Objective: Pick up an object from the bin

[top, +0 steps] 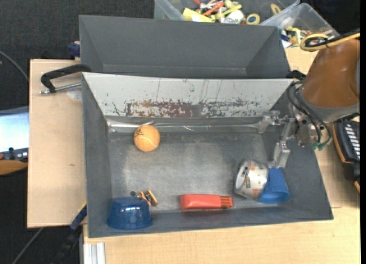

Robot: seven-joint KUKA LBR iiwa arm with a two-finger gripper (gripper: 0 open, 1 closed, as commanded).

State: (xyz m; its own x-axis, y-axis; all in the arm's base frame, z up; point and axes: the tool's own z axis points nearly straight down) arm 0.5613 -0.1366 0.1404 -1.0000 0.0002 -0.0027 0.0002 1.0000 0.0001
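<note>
At lower right, near the bin's right wall, the gripper hangs over a blue cup beside a white roll; whether it is open cannot be told.

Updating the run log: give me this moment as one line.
claw: above blue cup beside white roll, lower right of bin | held: nothing seen | rest: orange ball, red tool, blue dome
</note>
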